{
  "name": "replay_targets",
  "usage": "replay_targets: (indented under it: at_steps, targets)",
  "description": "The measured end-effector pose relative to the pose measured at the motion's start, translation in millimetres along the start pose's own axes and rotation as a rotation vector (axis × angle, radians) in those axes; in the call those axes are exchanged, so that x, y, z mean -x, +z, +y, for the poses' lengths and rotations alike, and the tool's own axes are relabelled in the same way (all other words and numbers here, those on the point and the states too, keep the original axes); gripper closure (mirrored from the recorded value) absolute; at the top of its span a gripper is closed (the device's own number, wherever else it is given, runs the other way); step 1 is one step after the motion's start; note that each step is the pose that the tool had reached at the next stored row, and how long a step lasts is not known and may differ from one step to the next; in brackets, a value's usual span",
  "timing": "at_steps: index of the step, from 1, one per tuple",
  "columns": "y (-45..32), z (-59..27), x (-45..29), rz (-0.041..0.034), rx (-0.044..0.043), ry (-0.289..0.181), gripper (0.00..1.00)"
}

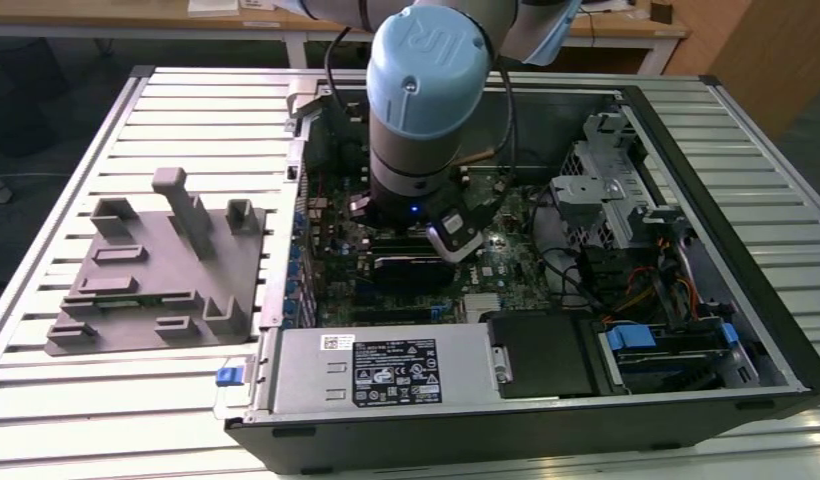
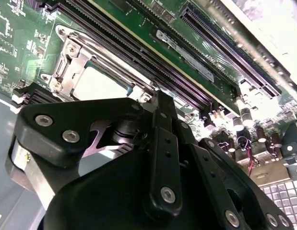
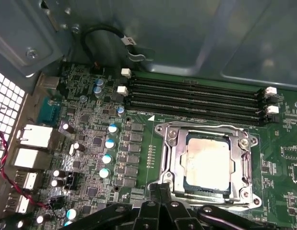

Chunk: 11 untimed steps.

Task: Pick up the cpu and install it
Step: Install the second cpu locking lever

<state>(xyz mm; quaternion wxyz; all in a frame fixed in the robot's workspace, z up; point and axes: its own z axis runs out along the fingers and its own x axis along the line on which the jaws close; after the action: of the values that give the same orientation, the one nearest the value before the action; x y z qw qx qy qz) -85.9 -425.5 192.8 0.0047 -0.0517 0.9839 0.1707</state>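
The cpu is a pale silver square lying flat inside the metal-framed socket on the green motherboard, next to the black memory slots. The second wrist view shows the cpu in the same socket. My gripper hangs low over the socket's edge, beside the cpu and not on it. Its fingertips are closed together with nothing between them. In the exterior view the gripper reaches down into the open computer case under the arm's wrist.
A grey plastic fixture block lies on the slatted table at the exterior view's left, outside the case. Inside the case are a power supply, a drive cage and cables. Capacitors and rear ports stand beside the socket.
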Motion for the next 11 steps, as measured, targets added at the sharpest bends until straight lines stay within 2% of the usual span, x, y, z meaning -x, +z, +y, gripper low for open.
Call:
replay_targets:
  at_steps: [7,11]
  targets:
    - [2.4,-0.7,-1.8,-0.0133,0.0139,-0.005,0.89]
    - [4.1,-1.5,-2.6,-0.0158,0.0169,-0.005,0.89]
